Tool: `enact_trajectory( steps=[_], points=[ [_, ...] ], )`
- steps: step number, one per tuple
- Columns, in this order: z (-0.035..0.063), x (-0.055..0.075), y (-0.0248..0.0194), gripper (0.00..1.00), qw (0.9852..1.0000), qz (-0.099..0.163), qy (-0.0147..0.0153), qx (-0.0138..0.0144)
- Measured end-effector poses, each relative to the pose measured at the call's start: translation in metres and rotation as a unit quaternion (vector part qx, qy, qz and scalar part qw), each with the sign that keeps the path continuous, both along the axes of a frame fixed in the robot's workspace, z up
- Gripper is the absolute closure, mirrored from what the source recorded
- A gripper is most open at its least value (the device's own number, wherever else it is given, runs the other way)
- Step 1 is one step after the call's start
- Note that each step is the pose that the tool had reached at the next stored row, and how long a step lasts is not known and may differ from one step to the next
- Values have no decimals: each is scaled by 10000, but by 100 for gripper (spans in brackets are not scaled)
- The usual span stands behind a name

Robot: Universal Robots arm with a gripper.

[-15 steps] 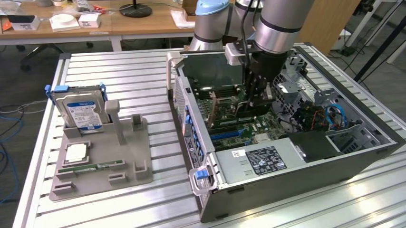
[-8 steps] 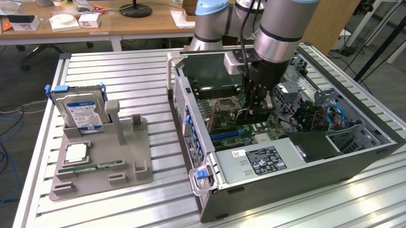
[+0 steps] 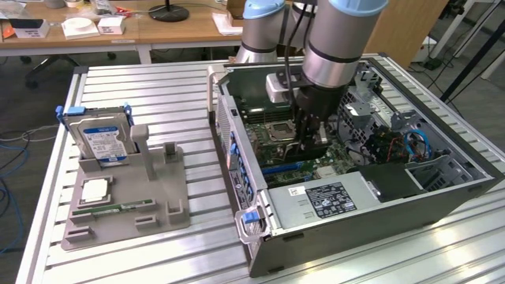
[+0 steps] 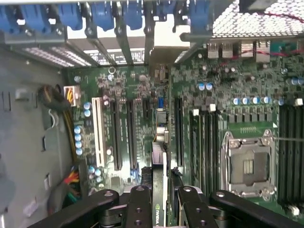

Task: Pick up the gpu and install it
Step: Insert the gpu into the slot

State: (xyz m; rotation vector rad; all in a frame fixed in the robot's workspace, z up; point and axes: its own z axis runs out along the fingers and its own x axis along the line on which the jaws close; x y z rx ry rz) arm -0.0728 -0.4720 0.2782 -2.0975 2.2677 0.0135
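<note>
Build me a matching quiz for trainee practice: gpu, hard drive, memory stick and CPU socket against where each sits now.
1 gpu
2 hard drive
3 memory stick
4 CPU socket

A lying flat on the grey holder
B gripped by the end effector above the expansion slots
C standing upright in the grey holder
D on the motherboard inside the case

Pairs: 1-B, 2-C, 3-A, 4-D

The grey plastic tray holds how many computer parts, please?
3: blue-labelled silver hard drive standing upright at the back, square silver chip in front, thin green memory stick lying nearest.
</note>
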Motion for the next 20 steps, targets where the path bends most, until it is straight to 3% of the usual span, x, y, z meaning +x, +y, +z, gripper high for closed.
enact_trajectory(
  steps=[2, 7, 8, 11, 20],
  points=[
    [-16, -32, 0, 74, 10000, -1, -17, 0],
    [-23, -55, 5, 74, 10000, -3, -20, -1],
    [-24, -54, 6, 74, 10000, -3, -11, 0],
    [-17, -54, 6, 74, 10000, -5, 60, 1],
    [-18, -68, 6, 74, 10000, -16, 68, 0]
  ],
)
